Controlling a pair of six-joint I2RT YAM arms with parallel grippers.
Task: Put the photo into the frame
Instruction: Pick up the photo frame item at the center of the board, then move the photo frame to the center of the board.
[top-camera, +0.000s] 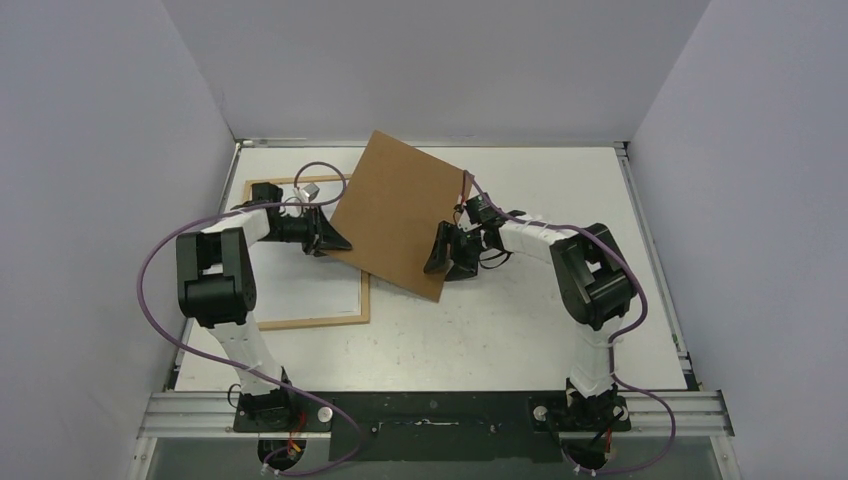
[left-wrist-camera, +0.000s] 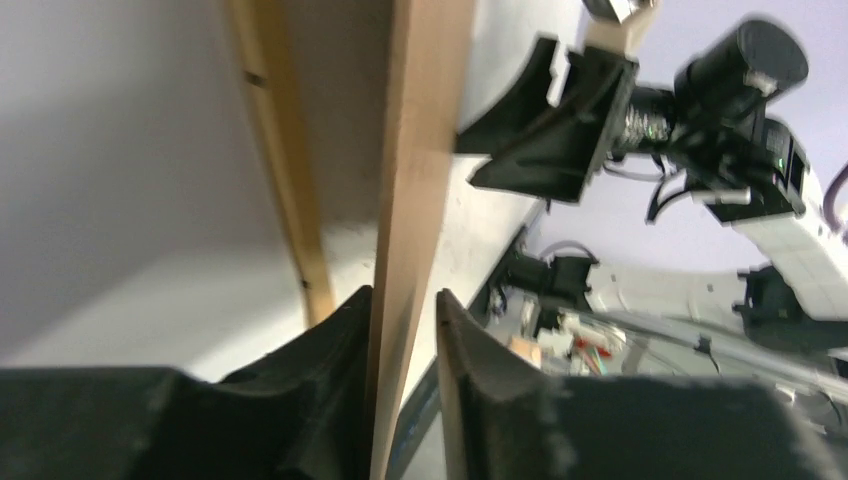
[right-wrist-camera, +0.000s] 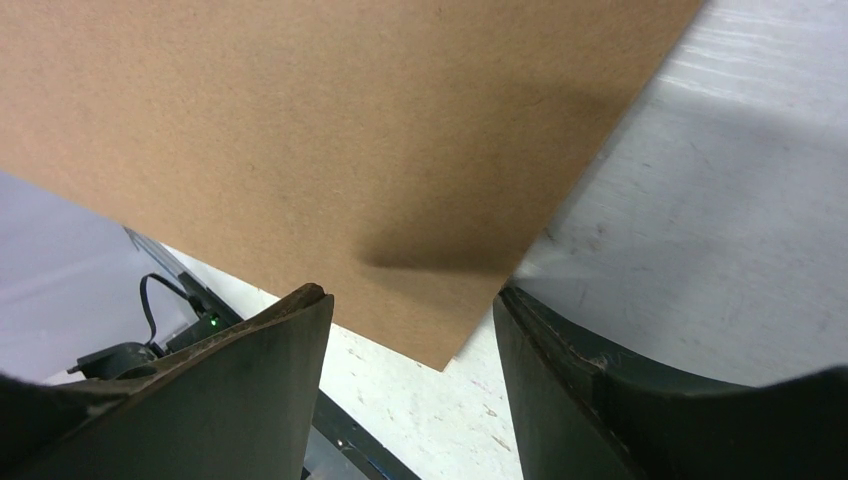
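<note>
A tilted brown board (top-camera: 400, 215) hides the frame's (top-camera: 310, 322) far corner beneath it. The left arm (top-camera: 215, 275), left of the board, covers part of the frame's side rail. The pale sheet (top-camera: 300, 285) inside the frame is too small to identify. From the left wrist the board is a blurred edge, cut off above and below, and whether the left tool (left-wrist-camera: 403, 300) presses it is unclear. From the right wrist the board runs off the top, and whether the right tool (right-wrist-camera: 410, 292) touches it cannot be told.
</note>
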